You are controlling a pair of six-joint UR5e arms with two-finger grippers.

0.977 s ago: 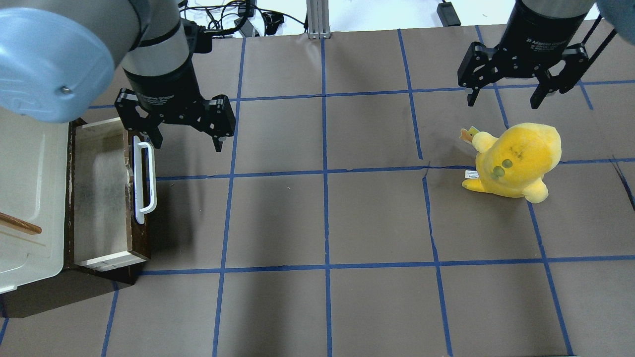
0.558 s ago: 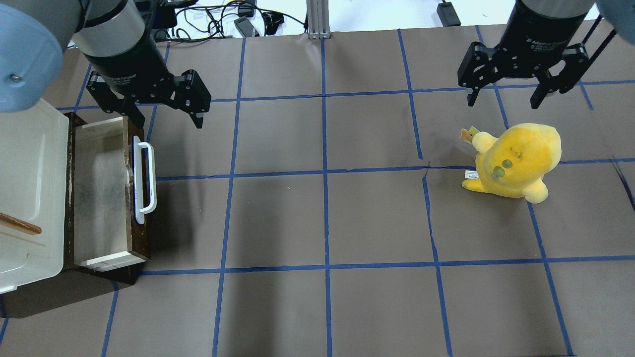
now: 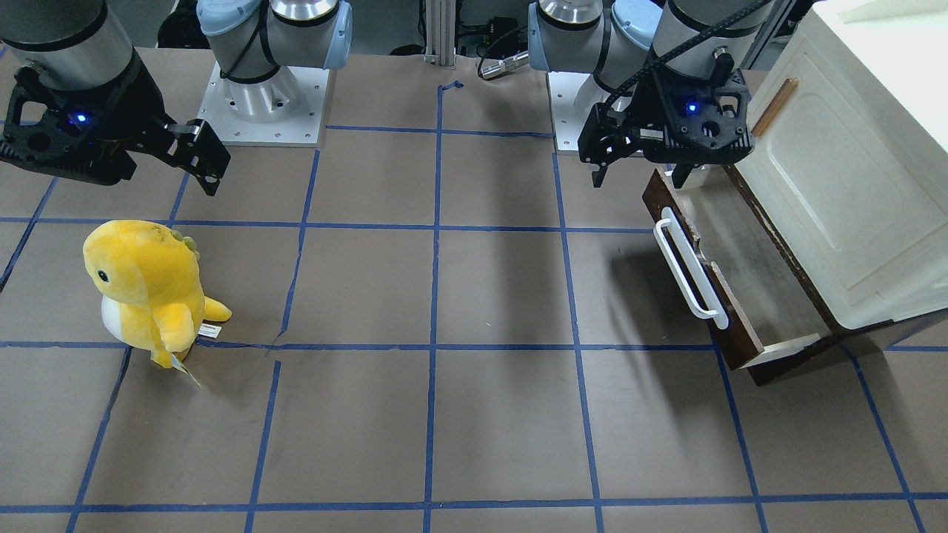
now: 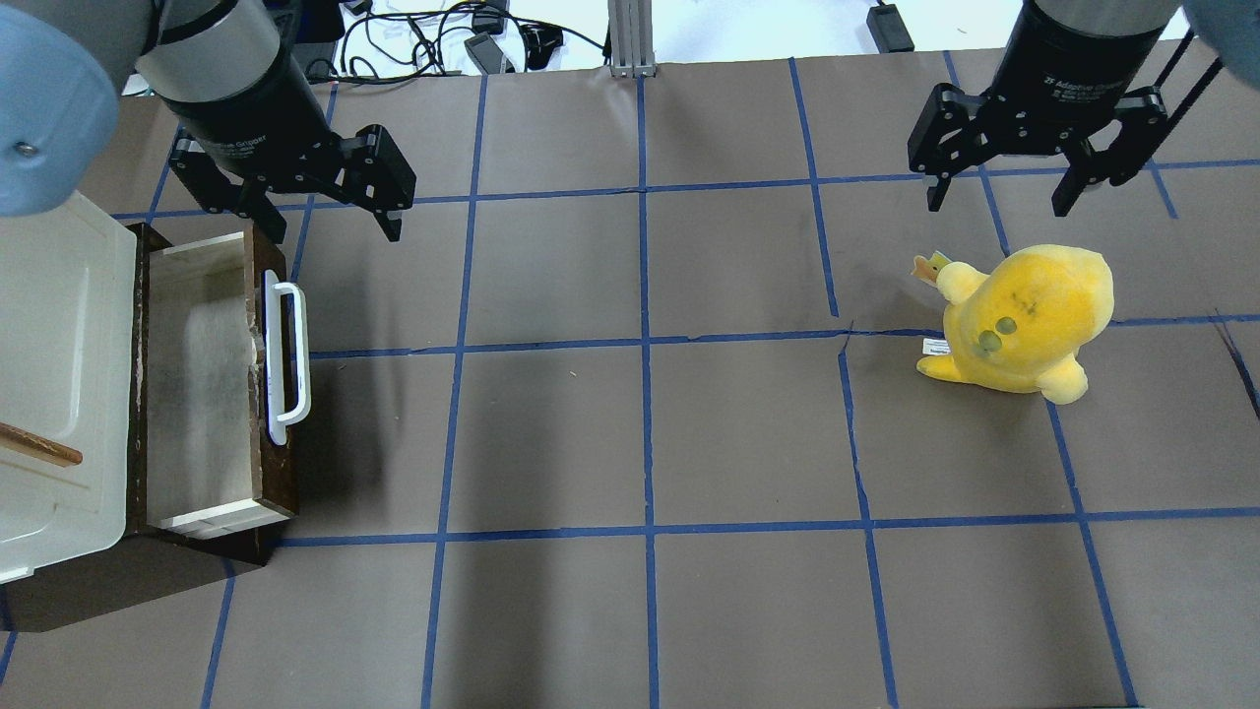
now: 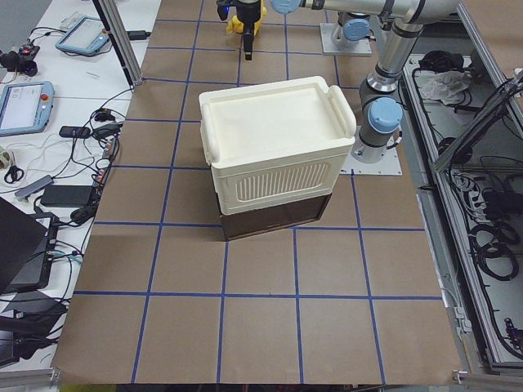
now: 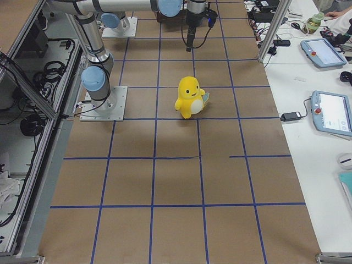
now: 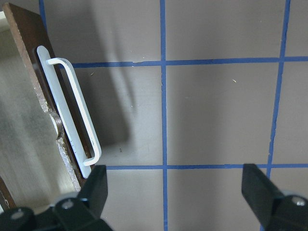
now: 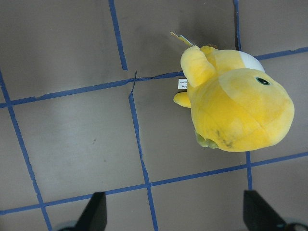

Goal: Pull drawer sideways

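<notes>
At the far left edge of the overhead frame lies the cream-white cabinet door (image 4: 59,374), with a small wooden handle (image 4: 39,445) poking in from the edge. Just right of it the drawer (image 4: 197,394) stands pulled out of its dark brown housing, its pale inner walls and worn floor open to view. The dark brown front panel (image 4: 279,483) faces right, and the long white bar handle (image 4: 290,359) runs along it.

Above the drawer's upper end, in the upper left of the frame, hangs the left gripper (image 4: 320,222). Its jaws are spread wide with nothing between them. One finger sits over the drawer's upper corner and the other over bare table to the right. The left wrist view looks down on the handle from well above, with both fingertips at the bottom of that frame, so the gripper is clear of the handle.

The table (image 4: 640,443), covered in brown paper and marked off by a blue tape grid (image 4: 647,340), fills the middle of the frame.

At the right a yellow plush toy (image 4: 1024,315) with a white belly stands on the paper, a tag at its side. Above it, in the upper right corner, the right gripper (image 4: 997,202) hovers with its fingers likewise apart and nothing in them, well clear of the toy.
</notes>
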